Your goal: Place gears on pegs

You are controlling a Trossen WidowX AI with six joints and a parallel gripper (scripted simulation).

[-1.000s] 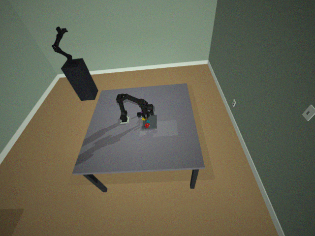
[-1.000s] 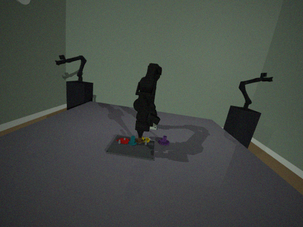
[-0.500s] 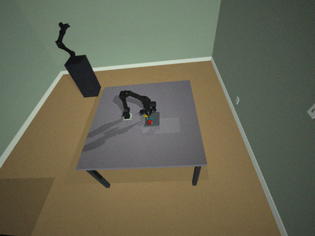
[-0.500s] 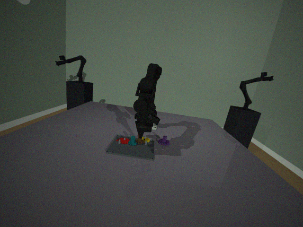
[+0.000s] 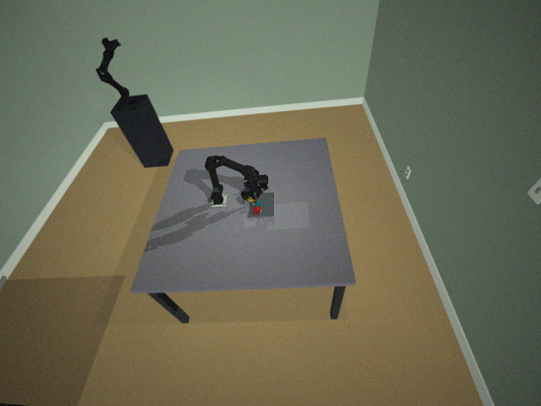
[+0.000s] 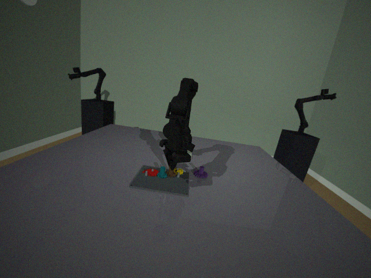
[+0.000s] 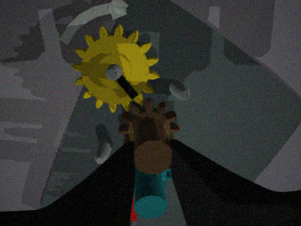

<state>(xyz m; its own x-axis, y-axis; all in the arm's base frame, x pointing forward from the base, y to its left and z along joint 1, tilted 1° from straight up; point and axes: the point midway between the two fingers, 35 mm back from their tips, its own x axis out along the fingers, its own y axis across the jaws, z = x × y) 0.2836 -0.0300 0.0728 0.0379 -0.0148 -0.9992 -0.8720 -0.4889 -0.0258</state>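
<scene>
Teal knobbed gear (image 5: pixel 259 203) (image 6: pixel 162 172) (image 7: pixel 150 206) is standing beside the toothed red gear (image 5: pixel 257 211) (image 6: pixel 151 172) (image 7: pixel 134 214). My fingers (image 5: pixel 251 200) (image 6: pixel 171 169) are gripping the brown knobbed gear (image 6: pixel 171 172) (image 7: pixel 153 155) near the black-striped yellow gear (image 5: pixel 250 200) (image 6: pixel 179 171) (image 7: pixel 115 68). Seating unconfirmed; release, retreat remaining.
</scene>
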